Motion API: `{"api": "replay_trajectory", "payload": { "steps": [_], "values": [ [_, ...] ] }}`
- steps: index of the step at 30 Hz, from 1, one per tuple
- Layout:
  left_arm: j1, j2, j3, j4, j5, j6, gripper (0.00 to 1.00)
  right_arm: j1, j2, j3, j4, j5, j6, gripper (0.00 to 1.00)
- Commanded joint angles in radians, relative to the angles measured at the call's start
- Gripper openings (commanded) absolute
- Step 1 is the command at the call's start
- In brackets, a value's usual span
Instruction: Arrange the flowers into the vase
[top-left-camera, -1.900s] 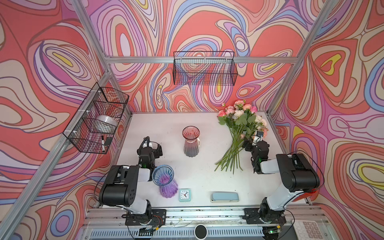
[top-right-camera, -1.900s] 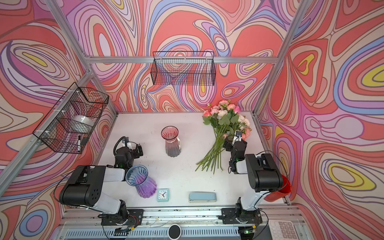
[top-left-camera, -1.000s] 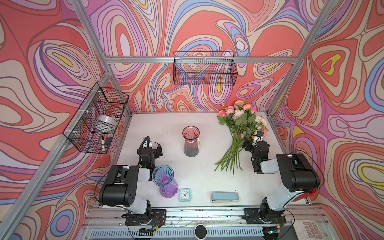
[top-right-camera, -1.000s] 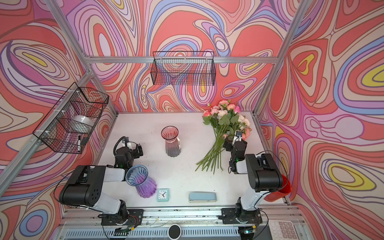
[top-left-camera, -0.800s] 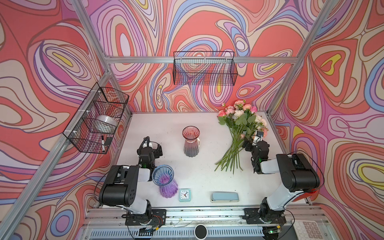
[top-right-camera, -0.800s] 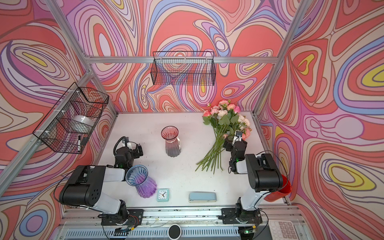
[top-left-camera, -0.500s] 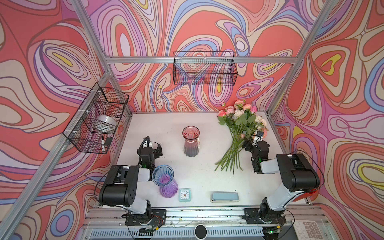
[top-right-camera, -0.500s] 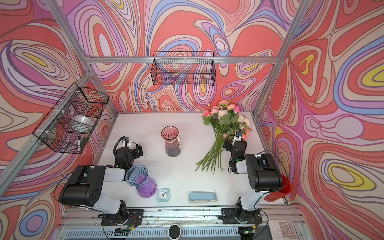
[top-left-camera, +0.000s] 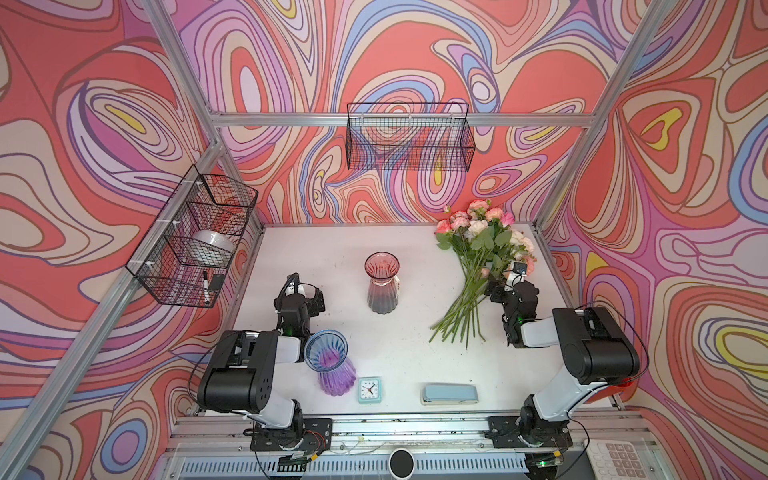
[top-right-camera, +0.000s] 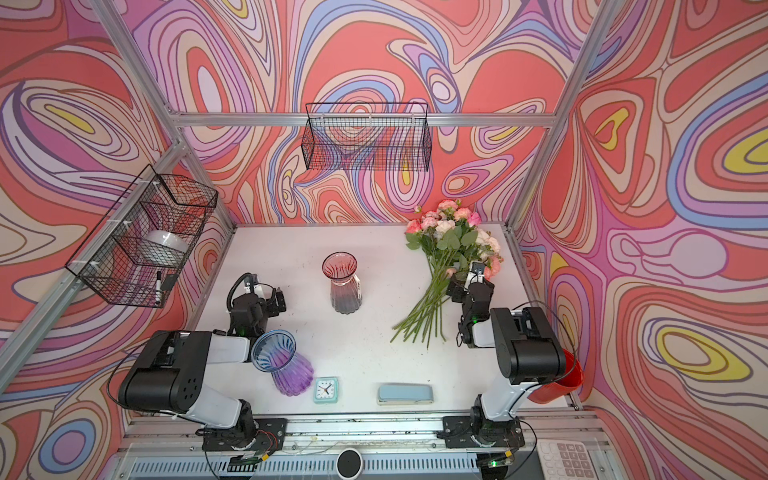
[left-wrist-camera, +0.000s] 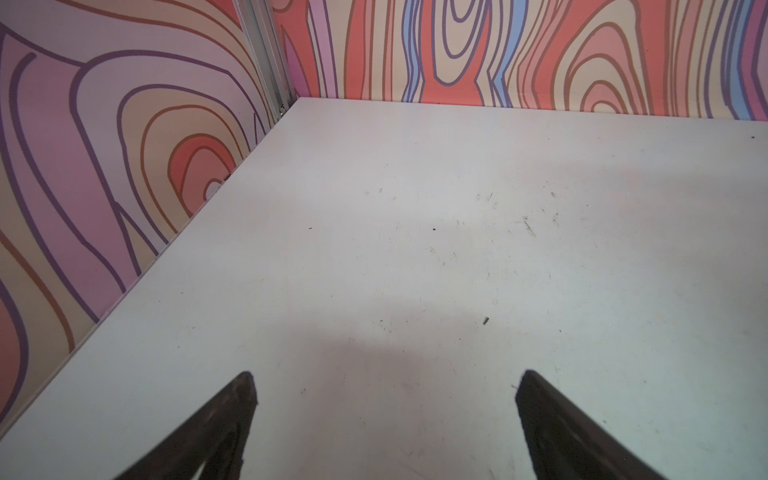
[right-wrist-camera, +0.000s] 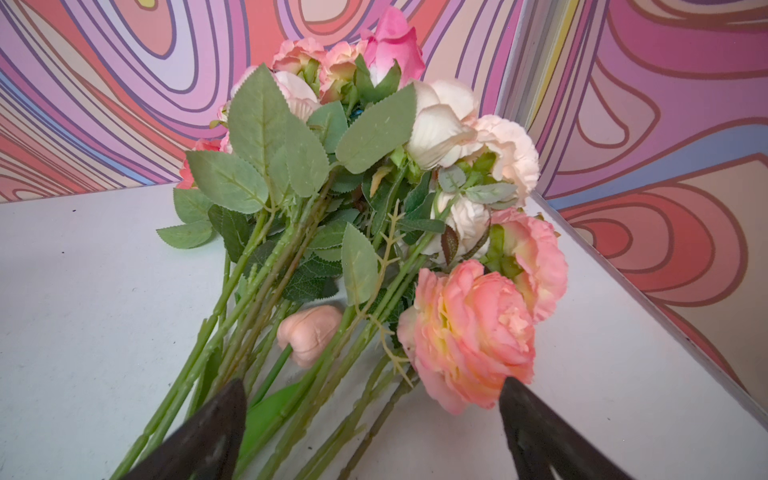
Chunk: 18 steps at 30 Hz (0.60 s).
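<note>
The flowers (top-left-camera: 478, 245) (top-right-camera: 451, 239) lie in a bunch on the white table at the back right, heads toward the back corner and green stems fanning toward the front. In the right wrist view the flowers (right-wrist-camera: 332, 187) show pink, peach and cream heads. My right gripper (top-left-camera: 496, 291) (right-wrist-camera: 374, 384) is open low over the stems, its fingers on either side of several of them. A pink-and-grey vase (top-left-camera: 382, 286) (top-right-camera: 344, 286) stands upright mid-table. A blue-and-purple vase (top-left-camera: 330, 365) stands front left. My left gripper (top-left-camera: 309, 299) (left-wrist-camera: 384, 378) is open over bare table, holding nothing.
A small teal clock (top-left-camera: 369, 389) and a pale blue case (top-left-camera: 449, 393) lie near the front edge. Wire baskets hang on the left wall (top-left-camera: 195, 249) and the back wall (top-left-camera: 409, 141). A red cup (top-right-camera: 559, 382) sits behind the right arm's base.
</note>
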Motion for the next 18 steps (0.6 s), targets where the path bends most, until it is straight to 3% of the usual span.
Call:
{"api": "replay_trajectory", "payload": {
  "steps": [1,6,12,18],
  "values": [
    [-0.001,0.006,0.013,0.008,0.007,0.013,1.0,0.006,0.015,0.006,-0.009,0.002,-0.002,0.98],
    [0.0,-0.047,0.043,-0.08,-0.017,0.012,1.0,0.006,-0.034,0.011,-0.052,-0.012,-0.006,0.98],
    [0.024,-0.158,0.157,-0.381,-0.076,-0.044,1.0,0.006,-0.132,0.131,-0.356,0.014,0.014,0.98],
    [0.025,-0.285,0.22,-0.433,-0.17,-0.069,1.0,0.009,-0.266,0.204,-0.568,0.062,0.132,0.98]
  ]
}}
